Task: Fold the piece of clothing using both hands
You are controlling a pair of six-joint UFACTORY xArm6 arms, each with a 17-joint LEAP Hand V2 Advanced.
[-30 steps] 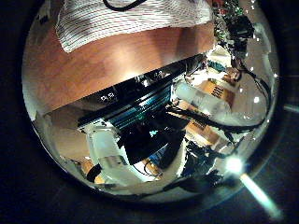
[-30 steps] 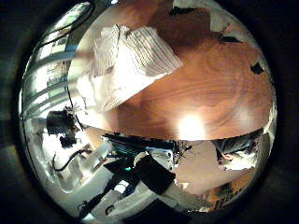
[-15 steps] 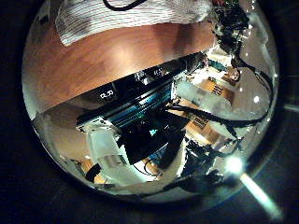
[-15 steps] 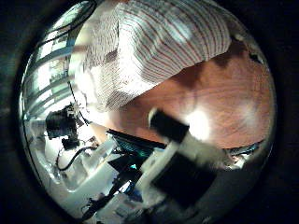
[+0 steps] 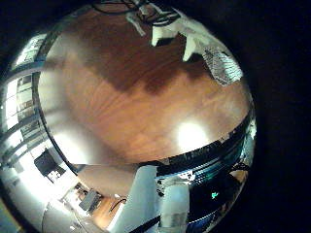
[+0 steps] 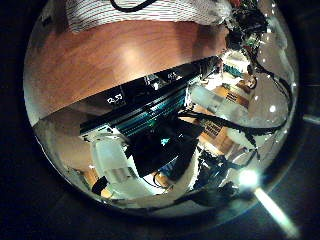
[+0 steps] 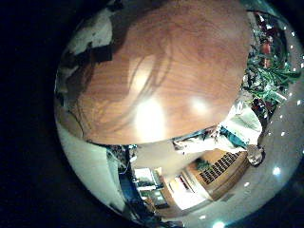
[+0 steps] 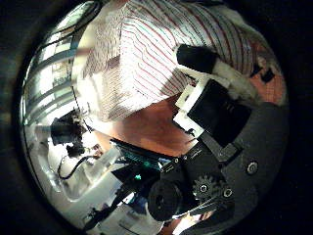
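Observation:
The piece of clothing (image 8: 156,49) is a striped cloth lying on the wooden table (image 8: 147,122). It fills much of the right thumb side palm view, so it is close under my right hand (image 8: 210,108). That hand's fingers (image 8: 201,59) curl in over the cloth and a dark fingertip presses on it. In the left thumb side palm view the cloth (image 6: 140,10) lies at the far part of the table (image 6: 110,60), away from my left hand. A striped edge of the cloth (image 5: 222,63) shows in the left little finger side palm view.
Bare table top (image 5: 126,97) spreads under the left palm and also shows in the right little finger side palm view (image 7: 161,66). The table's front edge (image 6: 150,85) runs across the left thumb side palm view, with equipment (image 6: 160,140) below it.
My right hand has come down close onto the cloth and its fingers have curled in across its palm view. The left thumb side palm view has shifted slightly, with the cloth nearer its edge.

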